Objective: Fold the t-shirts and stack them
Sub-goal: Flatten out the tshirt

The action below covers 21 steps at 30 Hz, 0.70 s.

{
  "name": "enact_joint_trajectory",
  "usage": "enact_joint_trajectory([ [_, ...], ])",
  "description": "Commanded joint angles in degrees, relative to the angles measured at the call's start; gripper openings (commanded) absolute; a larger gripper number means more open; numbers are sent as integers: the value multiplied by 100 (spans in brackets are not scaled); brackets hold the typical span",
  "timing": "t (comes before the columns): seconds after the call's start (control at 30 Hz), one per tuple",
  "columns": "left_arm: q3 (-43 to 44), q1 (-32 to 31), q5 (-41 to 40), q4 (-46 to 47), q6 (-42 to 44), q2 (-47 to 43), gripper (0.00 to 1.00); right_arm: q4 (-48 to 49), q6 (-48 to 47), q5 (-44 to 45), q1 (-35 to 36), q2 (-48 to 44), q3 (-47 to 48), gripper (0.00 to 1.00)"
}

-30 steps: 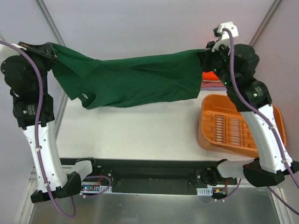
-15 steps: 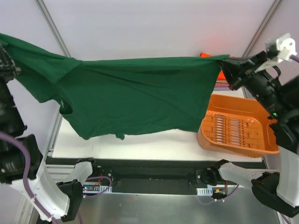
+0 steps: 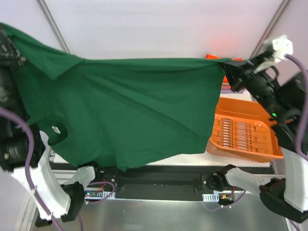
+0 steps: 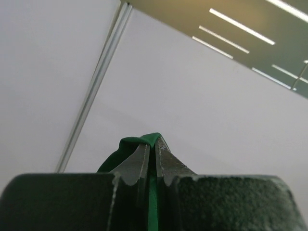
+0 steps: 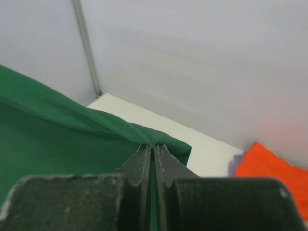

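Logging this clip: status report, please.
Left gripper and right gripper shut on shirt. Shirt held aloft, spread wide between them. Orange basket at right.

The white tabletop [image 3: 192, 160] carries an orange plastic basket [image 3: 240, 134]. Beyond the basket lies a folded orange t-shirt [image 5: 269, 163], and touching it a lavender cloth [image 5: 234, 166] (only its edge shows).

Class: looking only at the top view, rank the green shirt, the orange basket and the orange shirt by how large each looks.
Largest: green shirt, though it is held up nearer the camera.
Next: basket.
Smallest: orange shirt, only a sliver showing, the rest hidden.
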Motion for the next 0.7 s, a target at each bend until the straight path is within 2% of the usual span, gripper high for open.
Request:
enact_joint_trajectory([
  [0.0, -479, 9, 478, 501, -108, 1078, 0, 437, -258, 1566, -66, 936, -271, 0],
  [0.07, -682, 9, 821, 686, -161, 1683, 0, 533, -249, 1832, -250, 1507, -298, 1],
  [0.17, -901, -25, 1472, 950, -152, 2641, 0, 840, -179, 1771, -593, 2456, -385, 1],
  [0.3, -1192, -289, 1368, 1416, 312, 4003, 0, 1376, 75, 991, -980, 3853, -421, 1],
  [0.4, -965, -465, 1376, 1434, 515, 5189, 0, 1606, 286, 340, -1244, 4978, -124, 1],
  [0.53, -394, -684, 1368, 1399, 656, 6640, 0, 1238, 410, -223, -1508, 6595, 1018, 1],
  [0.6, -253, -711, 1324, 1399, 604, 7045, 0, 1009, 445, -259, -1543, 7054, 1423, 1],
  [0.67, -130, -711, 1350, 1399, 551, 7371, 0, 1148, 393, -408, -1543, 7257, 1382, 1],
])
